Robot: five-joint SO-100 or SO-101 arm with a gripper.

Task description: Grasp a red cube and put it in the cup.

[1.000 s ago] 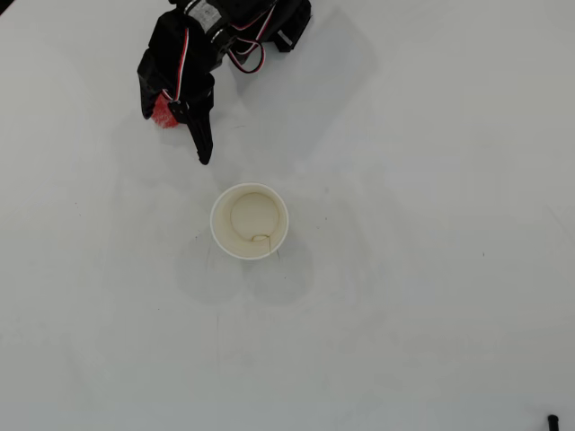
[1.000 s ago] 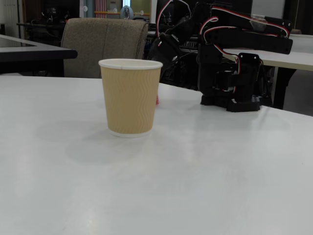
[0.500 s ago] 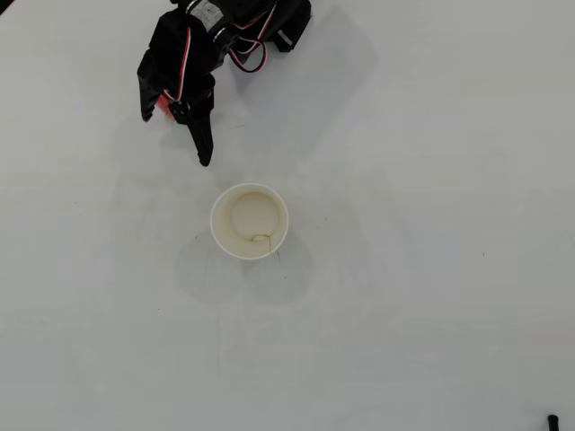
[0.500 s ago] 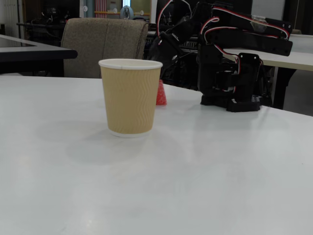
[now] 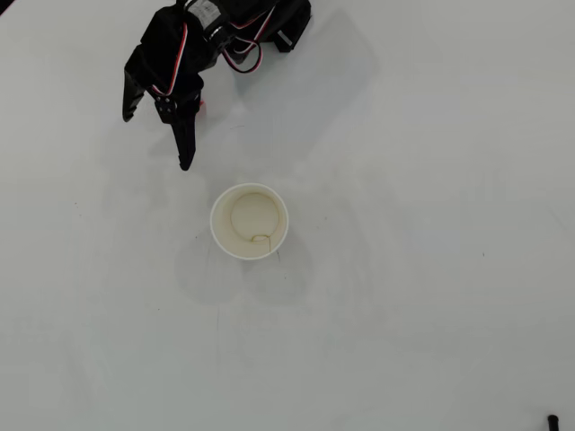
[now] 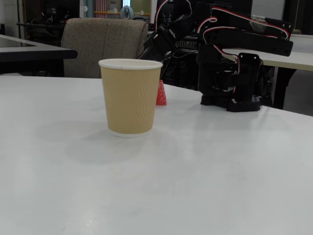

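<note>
While raised above the table, tool spread wide, holding nothing, red cube resting beneath.

Gripper higher; red cube uncovered

A white table with soft reflections fills the foreground in the fixed view. Behind it stands a beige fabric chair, a dark desk at left, and another pale table at right.
</note>
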